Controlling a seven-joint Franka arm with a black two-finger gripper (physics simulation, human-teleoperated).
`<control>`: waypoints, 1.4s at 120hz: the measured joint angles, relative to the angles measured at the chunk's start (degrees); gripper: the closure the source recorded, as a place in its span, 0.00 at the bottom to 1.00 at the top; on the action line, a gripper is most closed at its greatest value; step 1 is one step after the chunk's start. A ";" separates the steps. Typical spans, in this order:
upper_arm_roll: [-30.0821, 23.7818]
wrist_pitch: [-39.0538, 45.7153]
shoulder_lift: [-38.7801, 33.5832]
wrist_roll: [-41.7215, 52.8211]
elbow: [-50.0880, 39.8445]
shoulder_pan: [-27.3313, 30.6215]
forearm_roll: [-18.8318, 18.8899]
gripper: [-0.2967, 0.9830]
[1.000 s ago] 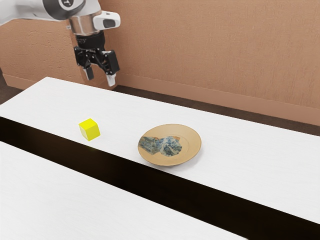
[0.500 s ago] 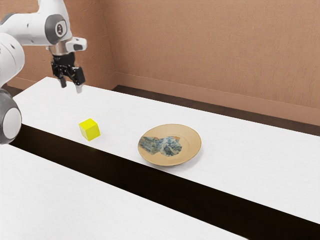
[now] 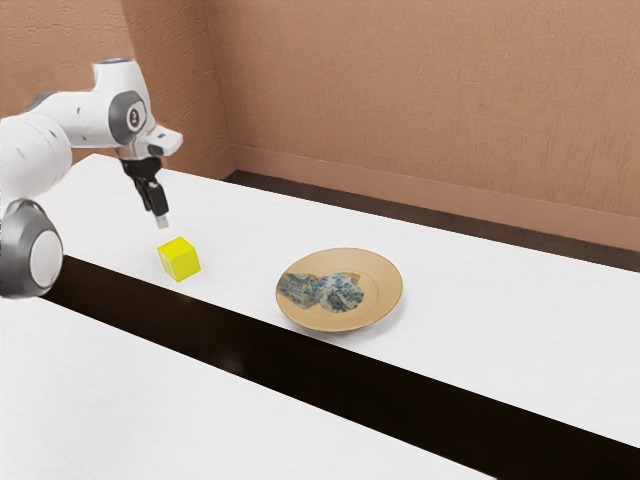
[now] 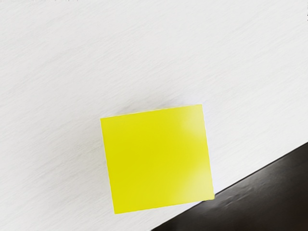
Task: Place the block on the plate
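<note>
Exterior view: the arm (image 3: pixel 88 118) enters from the exterior view's left, with the gripper (image 3: pixel 162 222) pointed downward above the white table (image 3: pixel 240 225). How far the gripper is open cannot be determined from this side. No object is seen in its hold. The yellow block (image 3: pixel 181 261) rests on the table, below the gripper and slightly toward the exterior view's right from it, with a visible gap between the two. The plate (image 3: pixel 382 285), tan with a blue-grey pattern, lies on the same table, well apart from the gripper and farther toward the exterior view's right than the block. The block is off the plate; the two do not touch. A dark strip (image 3: pixel 300 368) runs along the near edge of the table, on the camera's side of the gripper, and the block sits close to that edge.

Wrist view: the block is under the gripper, its flat top facing the hand. White table surface surrounds most of it, and one corner of the block appears at the line where the dark strip begins. The gripper's opening cannot be established here either.
</note>
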 joint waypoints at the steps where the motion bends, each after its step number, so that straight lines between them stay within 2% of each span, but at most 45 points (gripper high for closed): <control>1: -0.08 0.09 0.07 0.28 0.00 0.01 0.00 0.23; 17: -2.06 1.48 0.58 4.27 -0.01 0.03 -0.13 0.23; 37: -1.99 2.54 1.63 6.61 -0.07 0.05 -0.05 0.23; 168: -2.31 5.50 8.60 10.84 -0.09 0.86 -0.26 0.23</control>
